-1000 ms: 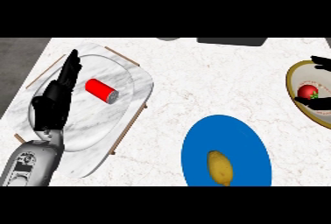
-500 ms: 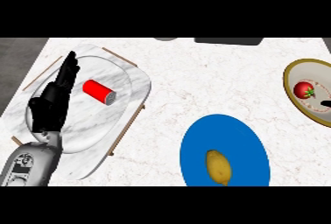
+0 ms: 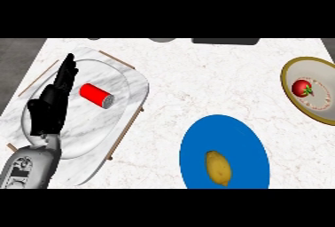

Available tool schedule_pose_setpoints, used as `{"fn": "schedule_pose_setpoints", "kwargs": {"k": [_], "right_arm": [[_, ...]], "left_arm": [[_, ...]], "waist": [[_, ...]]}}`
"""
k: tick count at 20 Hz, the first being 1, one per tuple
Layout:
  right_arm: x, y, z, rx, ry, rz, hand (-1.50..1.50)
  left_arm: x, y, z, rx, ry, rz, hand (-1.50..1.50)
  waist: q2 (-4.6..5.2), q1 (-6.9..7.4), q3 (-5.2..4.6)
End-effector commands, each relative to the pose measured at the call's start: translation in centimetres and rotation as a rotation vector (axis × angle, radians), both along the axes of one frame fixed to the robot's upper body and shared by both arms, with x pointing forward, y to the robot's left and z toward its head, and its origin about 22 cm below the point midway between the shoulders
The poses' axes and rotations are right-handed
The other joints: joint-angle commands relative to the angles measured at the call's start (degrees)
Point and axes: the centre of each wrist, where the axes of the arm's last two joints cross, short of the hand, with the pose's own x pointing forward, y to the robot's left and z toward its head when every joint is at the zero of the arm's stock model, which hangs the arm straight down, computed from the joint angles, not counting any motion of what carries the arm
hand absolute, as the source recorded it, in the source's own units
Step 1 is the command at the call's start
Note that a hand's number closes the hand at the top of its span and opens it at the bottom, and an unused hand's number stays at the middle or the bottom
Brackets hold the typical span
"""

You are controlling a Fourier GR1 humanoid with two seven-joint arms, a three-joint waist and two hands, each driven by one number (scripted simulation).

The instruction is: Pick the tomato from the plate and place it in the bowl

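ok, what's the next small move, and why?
Probably none, just hold position. The tomato already sits in the bowl with no hand on it, and the right hand is out of view. The left hand rests open at the left beside the can. The blue plate holds only a lemon.

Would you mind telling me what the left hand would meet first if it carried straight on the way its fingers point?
Nothing obvious: the left hand points toward the counter's far edge, passing left of the red can. Beyond its fingertips only the tray and counter show, though height is unclear.
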Motion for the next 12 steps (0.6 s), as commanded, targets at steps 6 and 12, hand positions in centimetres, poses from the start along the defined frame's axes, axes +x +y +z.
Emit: {"fn": "schedule_pose_setpoints", "kwargs": {"k": [6,12], "right_arm": [[-3.1,-1.6,-1.3,0.09,-0.042,0.181,-1.5],[-4.8,-2.4,-1.7,0.105,-0.04,0.201,-1.5]], "left_arm": [[-0.3,1.0,0.7,-0.006,-0.007,0.014,0.0],[-0.3,0.9,0.5,-0.004,0.002,0.039,0.0]], "waist": [[-0.45,-0.33,0.15],[-0.6,-1.51,0.15]]}}
